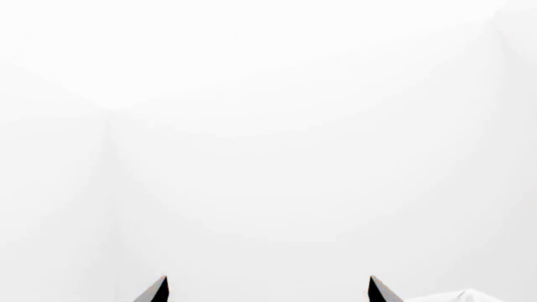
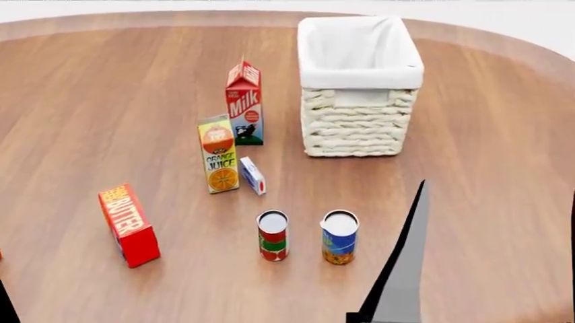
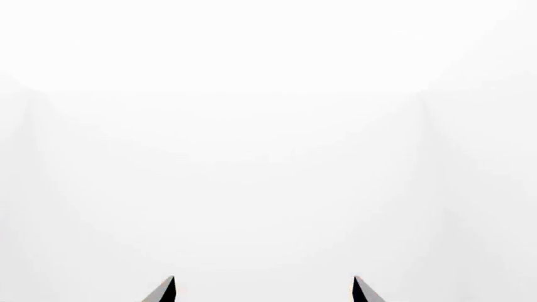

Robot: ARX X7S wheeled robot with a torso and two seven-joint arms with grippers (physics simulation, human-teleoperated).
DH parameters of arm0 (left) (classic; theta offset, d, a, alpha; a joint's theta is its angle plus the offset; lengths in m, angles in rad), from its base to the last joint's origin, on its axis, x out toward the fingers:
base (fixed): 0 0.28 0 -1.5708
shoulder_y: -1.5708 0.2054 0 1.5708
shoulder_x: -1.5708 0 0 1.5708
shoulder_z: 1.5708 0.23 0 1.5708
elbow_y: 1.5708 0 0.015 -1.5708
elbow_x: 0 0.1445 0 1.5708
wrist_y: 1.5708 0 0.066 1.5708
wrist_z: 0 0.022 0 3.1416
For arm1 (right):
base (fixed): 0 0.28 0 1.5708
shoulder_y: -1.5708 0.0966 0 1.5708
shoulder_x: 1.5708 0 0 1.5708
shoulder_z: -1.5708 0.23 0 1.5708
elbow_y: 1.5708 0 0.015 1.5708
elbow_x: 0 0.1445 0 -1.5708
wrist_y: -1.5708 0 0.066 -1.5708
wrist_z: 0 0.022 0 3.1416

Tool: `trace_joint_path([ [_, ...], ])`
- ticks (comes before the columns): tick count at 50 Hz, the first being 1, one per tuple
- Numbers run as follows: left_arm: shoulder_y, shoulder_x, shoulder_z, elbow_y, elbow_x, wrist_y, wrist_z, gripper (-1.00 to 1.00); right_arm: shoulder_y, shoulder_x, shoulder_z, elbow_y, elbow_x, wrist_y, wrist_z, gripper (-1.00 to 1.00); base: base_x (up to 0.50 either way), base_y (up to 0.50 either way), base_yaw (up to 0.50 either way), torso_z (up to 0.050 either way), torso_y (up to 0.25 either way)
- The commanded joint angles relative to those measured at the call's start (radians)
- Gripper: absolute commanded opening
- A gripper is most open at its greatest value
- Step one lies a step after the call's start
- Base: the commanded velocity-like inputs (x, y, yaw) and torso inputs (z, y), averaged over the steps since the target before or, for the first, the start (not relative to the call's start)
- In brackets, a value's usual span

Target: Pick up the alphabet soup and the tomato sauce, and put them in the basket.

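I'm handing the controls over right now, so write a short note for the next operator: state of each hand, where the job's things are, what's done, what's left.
Left hand: open, holding nothing, its camera sees only blank white.
Right hand: open, holding nothing, same blank white.
Alphabet soup: upright on the table, near edge, to the right of the tomato sauce, which is also upright. The two stand apart.
Basket: farther back, beyond the cans, nothing visible inside.
Done: nothing; neither can is in the basket.
Left: pick up both cans and put them in. The milk carton, juice carton and butter box stay.
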Motion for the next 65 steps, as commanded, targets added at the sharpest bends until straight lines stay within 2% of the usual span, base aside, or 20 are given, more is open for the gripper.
trace_joint_path([
  [1, -0.001, -0.001, 0.002, 0.000, 0.002, -0.001, 0.000, 1.00, 0.025, 0.011, -0.005, -0.021, 0.011, 0.036, 0.012, 1.00, 0.30, 0.00, 0.00, 0.000, 0.000],
  [47, 0.011, 0.001, 0.004, 0.000, 0.012, 0.010, 0.001, 1.00, 0.018, 0.027, -0.031, -0.021, -0.005, 0.019, 0.018, 1.00, 0.40, 0.00, 0.00, 0.000, 0.000],
  [48, 0.010, 0.000, 0.002, 0.000, 0.011, 0.010, 0.001, 1.00, -0.019, 0.017, -0.047, 0.013, -0.050, -0.041, 0.005, 1.00, 0.45, 0.00, 0.00, 0.000, 0.000],
  [51, 0.008, 0.000, 0.003, 0.000, 0.011, 0.007, 0.001, 1.00, 0.023, 0.030, -0.032, -0.024, -0.001, 0.023, 0.021, 1.00, 0.45, 0.00, 0.00, 0.000, 0.000],
  [65, 0.009, 0.001, 0.012, 0.000, 0.023, 0.009, 0.001, 1.00, 0.027, 0.036, -0.035, -0.030, 0.001, 0.025, 0.027, 1.00, 0.45, 0.00, 0.00, 0.000, 0.001],
])
